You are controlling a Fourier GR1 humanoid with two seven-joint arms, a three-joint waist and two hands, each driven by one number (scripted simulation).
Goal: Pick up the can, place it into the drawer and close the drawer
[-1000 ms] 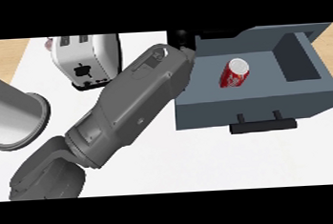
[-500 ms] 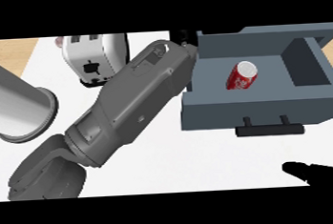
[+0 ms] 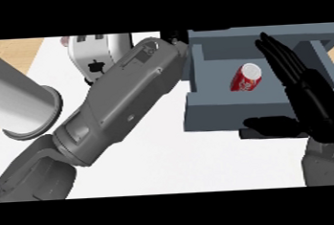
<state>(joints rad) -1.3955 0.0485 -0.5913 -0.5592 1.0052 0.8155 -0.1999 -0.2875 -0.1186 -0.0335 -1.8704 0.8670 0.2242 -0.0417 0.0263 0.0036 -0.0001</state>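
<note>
Fingers of our black right hand [image 3: 318, 101] stand straight, pressed together, at three o'clock before the open grey box-like drawer [image 3: 220, 116]. Inside stands the red metal can [image 3: 244, 77], probably light and slippery. Our left hand's fingers: cannot tell.

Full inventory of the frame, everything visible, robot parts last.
Can: one, red with white top, standing upright inside the drawer.
Drawer: one, blue-grey, open, upper right; dark handle at its front, mostly behind the right hand.
Toaster: one, white and silver, top centre-left, partly behind the left forearm.
Cylinder: one, grey-white, left edge.
Counter: white top, wood strip at far left.
Left forearm: grey, running diagonally toward the drawer; its hand barely shows.
Right hand: black, fingers straight, over the drawer's right side.
</note>
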